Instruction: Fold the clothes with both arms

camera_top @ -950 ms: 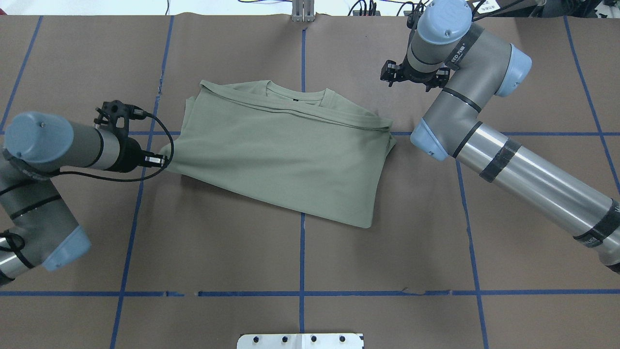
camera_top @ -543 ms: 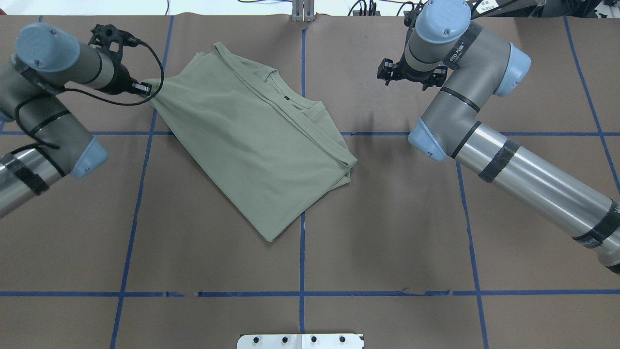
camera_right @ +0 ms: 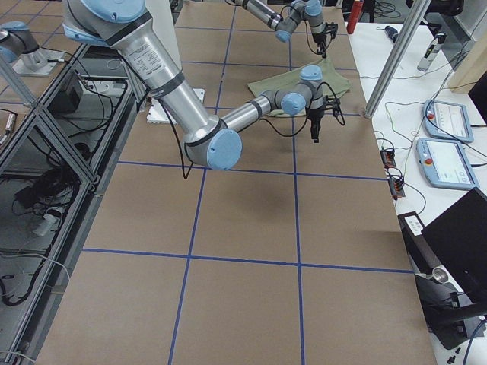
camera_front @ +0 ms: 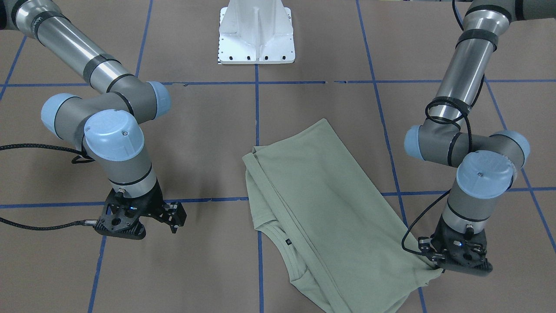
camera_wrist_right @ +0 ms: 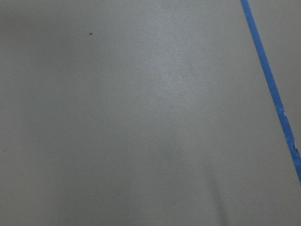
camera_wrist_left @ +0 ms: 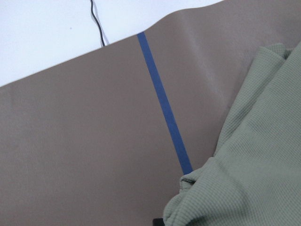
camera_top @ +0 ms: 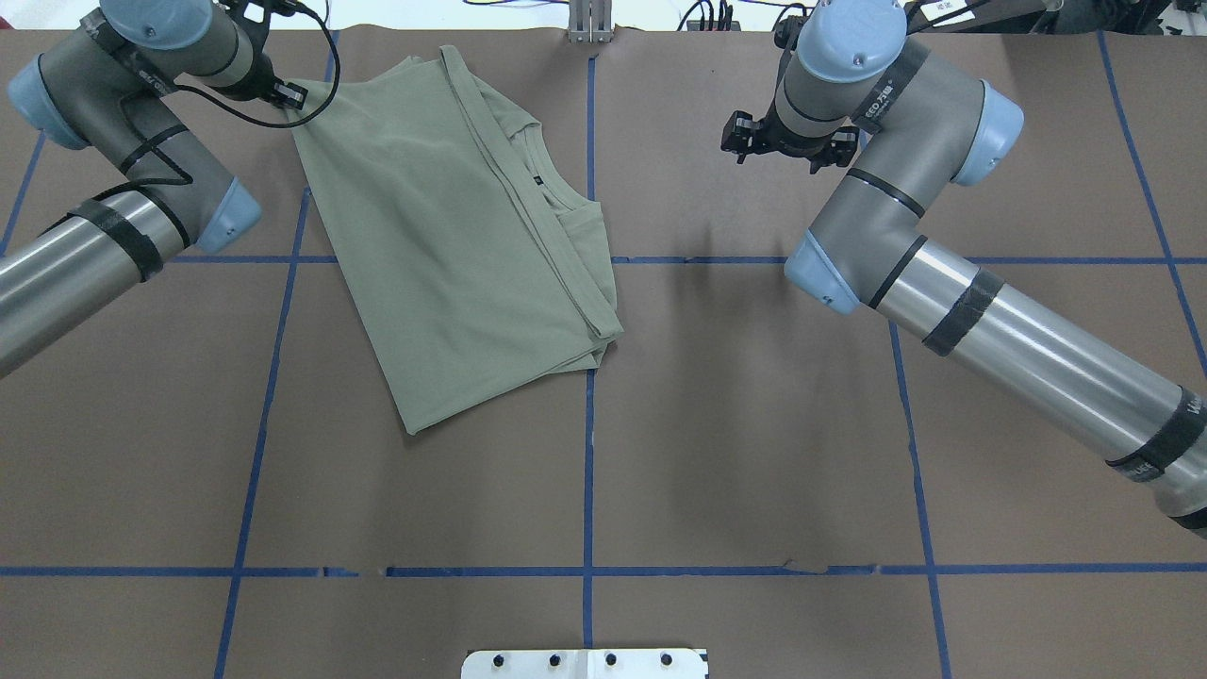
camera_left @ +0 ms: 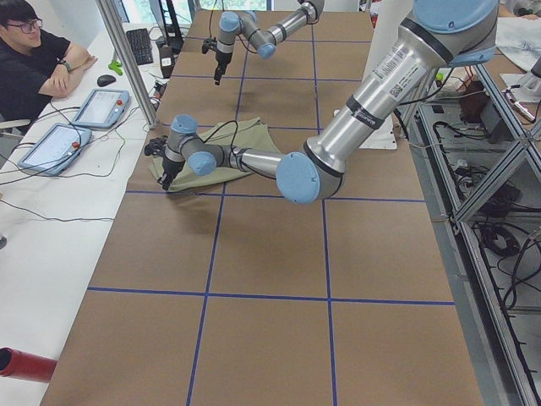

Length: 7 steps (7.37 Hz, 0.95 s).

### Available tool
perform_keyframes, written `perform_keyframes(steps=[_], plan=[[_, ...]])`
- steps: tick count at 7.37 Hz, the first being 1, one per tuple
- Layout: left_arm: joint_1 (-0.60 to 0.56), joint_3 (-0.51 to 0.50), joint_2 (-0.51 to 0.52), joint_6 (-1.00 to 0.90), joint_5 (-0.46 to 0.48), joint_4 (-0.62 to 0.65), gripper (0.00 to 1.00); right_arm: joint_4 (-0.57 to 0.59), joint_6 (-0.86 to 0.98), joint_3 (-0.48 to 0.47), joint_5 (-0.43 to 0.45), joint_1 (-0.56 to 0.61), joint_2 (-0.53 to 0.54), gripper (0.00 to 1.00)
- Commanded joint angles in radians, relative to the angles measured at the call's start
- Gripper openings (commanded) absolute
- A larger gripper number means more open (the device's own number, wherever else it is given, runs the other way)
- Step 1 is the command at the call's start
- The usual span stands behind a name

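The clothes are one sage-green shirt point(camera_top: 453, 236), folded to a long rectangle that lies slantwise left of the table's centre line, its neck opening and black label point(camera_top: 537, 179) facing right. My left gripper point(camera_top: 294, 94) is at the far left by the table's far edge, shut on the shirt's far-left corner; the front-facing view shows that pinch point(camera_front: 436, 267), and the left wrist view shows bunched green knit point(camera_wrist_left: 254, 165) at its tip. My right gripper point(camera_top: 737, 141) hovers right of the shirt point(camera_front: 321, 208), apart from it, and stands open point(camera_front: 176, 217) and empty.
Brown table paper carries a grid of blue tape lines point(camera_top: 587, 424). The white base pedestal point(camera_front: 256, 34) stands at the near middle edge. Beyond the far edge, a person sits at a white side table with tablets point(camera_left: 97, 106).
My left gripper has travelled toward the far edge, dragging the shirt's corner along; the shirt swung round and slid to the left. The right gripper drifted slightly left.
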State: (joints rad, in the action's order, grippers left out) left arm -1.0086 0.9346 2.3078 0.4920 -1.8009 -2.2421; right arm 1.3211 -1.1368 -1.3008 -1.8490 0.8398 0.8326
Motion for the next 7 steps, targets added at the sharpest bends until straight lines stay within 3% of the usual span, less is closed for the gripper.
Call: perform_keyframes(steps=[1, 2, 3, 5, 7], plan=[[-0.024, -0.013, -0.013, -0.027, -0.061, -0.086, 1.00, 0.001, -0.064, 0.024, 0.005, -0.052, -0.083, 1.00], [-0.060, -0.008, -0.018, -0.027, -0.187, -0.093, 1.00, 0.000, -0.066, 0.058, 0.019, -0.091, -0.146, 1.00], [-0.067, 0.033, -0.056, -0.027, -0.219, -0.094, 1.00, -0.002, -0.067, 0.093, 0.068, -0.128, -0.191, 1.00], [-0.067, 0.059, -0.071, -0.024, -0.222, -0.094, 1.00, -0.249, -0.125, 0.286, 0.166, -0.192, -0.240, 0.98], [-0.065, 0.070, -0.091, -0.023, -0.222, -0.108, 1.00, -0.253, -0.127, 0.308, 0.186, -0.217, -0.257, 0.89]])
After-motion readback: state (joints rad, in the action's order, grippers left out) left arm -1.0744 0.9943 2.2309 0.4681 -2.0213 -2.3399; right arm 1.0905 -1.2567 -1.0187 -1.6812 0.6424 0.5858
